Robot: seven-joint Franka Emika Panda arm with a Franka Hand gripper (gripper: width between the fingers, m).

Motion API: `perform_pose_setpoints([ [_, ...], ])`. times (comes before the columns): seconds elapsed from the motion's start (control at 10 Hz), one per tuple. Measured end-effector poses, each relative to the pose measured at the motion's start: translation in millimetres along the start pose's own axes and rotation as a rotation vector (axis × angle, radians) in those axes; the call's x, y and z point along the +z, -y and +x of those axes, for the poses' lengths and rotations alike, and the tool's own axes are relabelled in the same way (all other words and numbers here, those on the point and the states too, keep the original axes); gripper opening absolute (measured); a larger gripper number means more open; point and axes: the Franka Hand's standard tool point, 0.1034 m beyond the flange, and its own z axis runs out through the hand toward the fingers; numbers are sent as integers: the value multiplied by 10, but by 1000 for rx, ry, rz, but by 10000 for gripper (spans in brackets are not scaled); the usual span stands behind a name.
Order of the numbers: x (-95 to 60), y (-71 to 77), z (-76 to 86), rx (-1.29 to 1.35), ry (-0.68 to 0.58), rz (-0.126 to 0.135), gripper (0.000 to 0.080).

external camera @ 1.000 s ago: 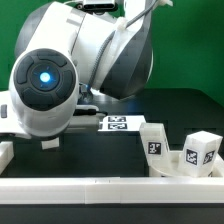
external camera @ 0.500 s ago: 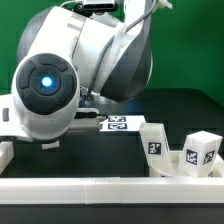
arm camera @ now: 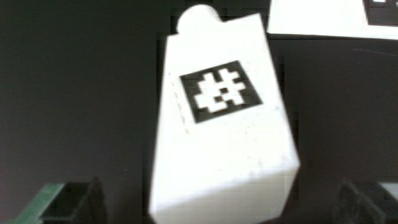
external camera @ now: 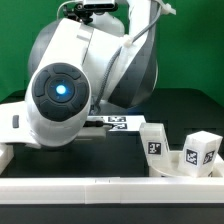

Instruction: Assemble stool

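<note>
Exterior view: the bulky white and grey robot arm fills most of the picture, and a round joint cap with a glowing blue light faces the camera. Its body hides the end effector from this side. Under it lies the black desk, with a long white border rail across the front. On the exterior view's right, just behind that rail, two short white blocky plastic legs stand upright and slightly apart. Each bears a black-and-white square tag, and the second leg is nearer the right edge. Behind them, partly covered by the arm, the marker board lies flat and shows two tags.

In the wrist view, a long tapered white plastic stool leg lies on the dark desk directly below the end effector, with a square tag on its upper face. The two dark fingers are spread wide, one on each side of the leg's broad end. A strip of dark desk shows between each finger and the leg, so nothing is pinched. The leg runs lengthwise away from the fingers, leaning a little off the line midway between them. Past its narrow end there is a flat white shape, possibly the marker board, though too little of it shows to be sure.
</note>
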Motion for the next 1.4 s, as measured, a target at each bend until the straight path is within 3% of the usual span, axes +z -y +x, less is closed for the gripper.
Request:
perform_pose_setpoints([
  [0.3,20,10,-3,-2,-7,-3,623],
  [0.5,20,8,-3,-2,-7,-2,353],
  [1.0,-31,-23,-23,-3,-10,-1,322],
  [1.3,-508,-125,-277,-27,-31,24,323],
  [1.4,-642,-82,-351,-3,-27,30,323],
])
